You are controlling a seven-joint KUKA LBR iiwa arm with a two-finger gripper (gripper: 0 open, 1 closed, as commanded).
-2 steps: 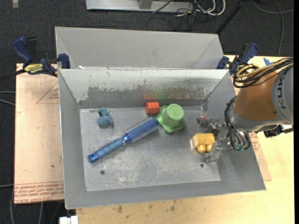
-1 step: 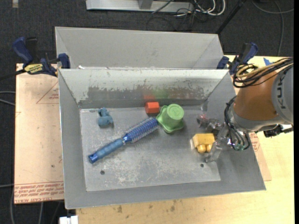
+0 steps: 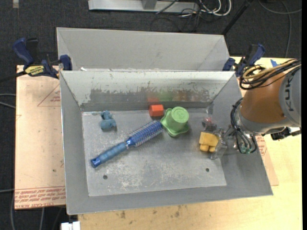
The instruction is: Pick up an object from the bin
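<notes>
My gripper (image 3: 221,140) is low at the bin's right side, right against a small yellow block-like thing (image 3: 207,141) that lies on the floor there. A green plastic cup (image 3: 175,120) lies tipped to the left of the yellow thing, and a small red block (image 3: 156,110) sits just beyond the cup by the back wall. A blue hairbrush (image 3: 128,143) stretches diagonally across the middle of the floor, bristle head towards the cup.
A small blue figure (image 3: 107,122) sits at the back left of the floor. The arm with its orange cover and cables hangs over the bin's right slope. The sloped right wall rises just behind the gripper.
</notes>
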